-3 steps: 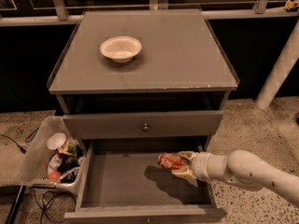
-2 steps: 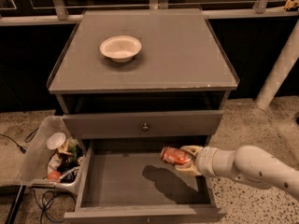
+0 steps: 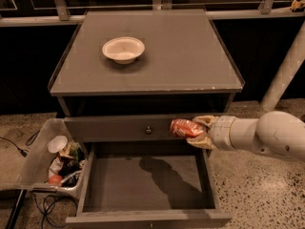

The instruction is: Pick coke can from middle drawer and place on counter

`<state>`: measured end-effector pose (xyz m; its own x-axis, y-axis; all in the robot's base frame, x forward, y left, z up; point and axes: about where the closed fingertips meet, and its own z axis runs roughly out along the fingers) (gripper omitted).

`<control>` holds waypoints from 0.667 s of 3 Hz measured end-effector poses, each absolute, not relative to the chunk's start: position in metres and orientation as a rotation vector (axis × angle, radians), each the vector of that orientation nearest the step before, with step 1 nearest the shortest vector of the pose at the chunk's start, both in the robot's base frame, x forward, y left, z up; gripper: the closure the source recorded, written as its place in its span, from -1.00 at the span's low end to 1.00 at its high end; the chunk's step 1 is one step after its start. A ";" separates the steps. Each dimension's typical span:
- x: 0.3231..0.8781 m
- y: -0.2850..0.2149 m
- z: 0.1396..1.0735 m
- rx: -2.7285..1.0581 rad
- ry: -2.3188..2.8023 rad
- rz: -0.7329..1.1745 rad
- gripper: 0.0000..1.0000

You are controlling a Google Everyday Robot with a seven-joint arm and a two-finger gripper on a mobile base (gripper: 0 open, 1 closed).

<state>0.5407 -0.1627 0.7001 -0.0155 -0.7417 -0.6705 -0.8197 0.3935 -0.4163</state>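
Coke can (image 3: 183, 127) lies sideways in the gripper (image 3: 195, 130), fingers (image 3: 204, 120) clamped on it, above the open middle drawer (image 3: 143, 182). Lifting-out looks done; next the can must rise past the raised rim and settle on the counter (image 3: 190, 56) surface.

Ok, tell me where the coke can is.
Right of centre in the camera view, the coke can is gripped in the pincer, above the open middle drawer and level with the knobbed drawer front.

Glossy coke can (image 3: 183, 127) in matt pale gripper (image 3: 192, 130) (over middle drawer (image 3: 121, 187)); counter (image 3: 183, 56) matt grey w/ worn front edge
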 end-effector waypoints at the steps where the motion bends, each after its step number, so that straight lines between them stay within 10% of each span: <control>1: 0.541 -0.163 0.700 -1.365 1.769 0.111 1.00; 2: 0.541 -0.158 0.692 -1.376 1.781 0.131 1.00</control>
